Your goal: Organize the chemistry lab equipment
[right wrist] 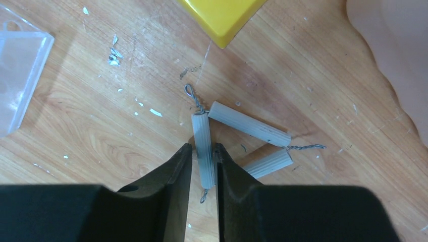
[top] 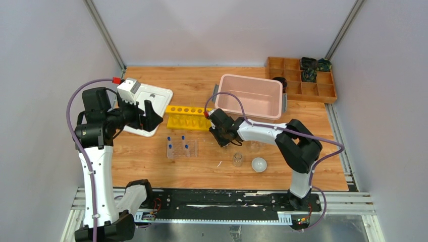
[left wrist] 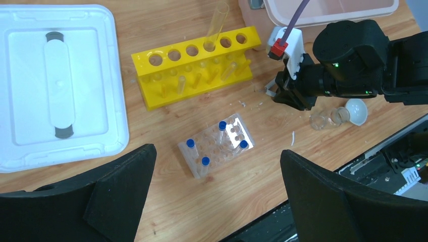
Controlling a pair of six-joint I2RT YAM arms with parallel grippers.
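The white triangle [right wrist: 252,128] of three ribbed rods on twisted wire lies on the wood in the right wrist view. My right gripper [right wrist: 203,147] has its fingers still closing on both sides of the triangle's left rod [right wrist: 203,136]. In the top view that gripper [top: 225,141] is low over the table, in front of the pink tub. The clear tube rack [top: 180,147] holds several blue-capped tubes [left wrist: 190,143]. A glass cup [top: 237,159] lies beside the white round dish [top: 259,164]. My left gripper [top: 151,115] hangs wide open and empty, high over the table's left side.
A yellow test-tube rack [top: 189,117] stands behind the clear rack. The pink tub [top: 250,96] is at the back, its white lid [top: 149,101] lies far left, and the wooden compartment tray [top: 303,80] is at the back right. Small white flecks litter the wood.
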